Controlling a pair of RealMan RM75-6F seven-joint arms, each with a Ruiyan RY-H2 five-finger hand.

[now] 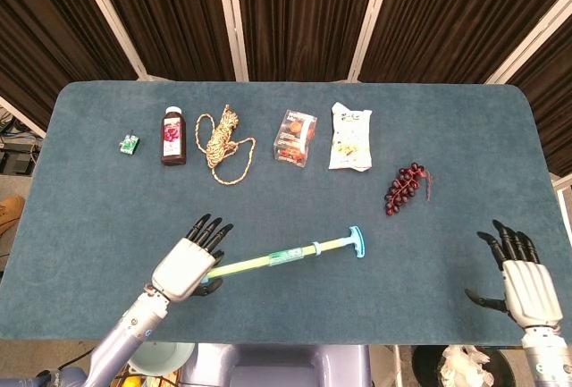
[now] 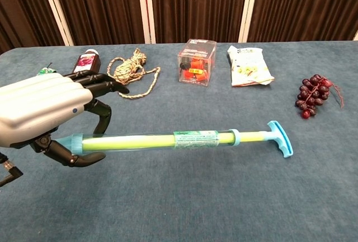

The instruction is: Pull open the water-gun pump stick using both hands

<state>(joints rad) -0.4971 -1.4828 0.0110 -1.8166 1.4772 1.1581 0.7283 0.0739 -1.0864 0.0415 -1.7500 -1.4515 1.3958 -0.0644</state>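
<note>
Now water-gun barrel end (image 2: 84, 141) within left hand (image 2: 47, 108) fingers (image 2: 84, 160)

juice bottle (image 2: 85, 61): partly hidden behind the left hand (image 2: 47, 108) (chest view).
green item (image 1: 130, 143): too small to be identified.
right hand (image 1: 521, 275): unseen in chest view.

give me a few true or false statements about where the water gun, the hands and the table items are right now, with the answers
1. The left hand grips the water gun at its barrel end. True.
2. The right hand holds the blue T-handle. False: it is open at the table's right edge, far from the handle, holding nothing.
3. The grapes lie right of the snack bag. True.
4. The rope lies between the juice bottle and the clear box. True.
5. The water gun stands upright. False: it is roughly level, handle pointing toward the robot's right.
</note>
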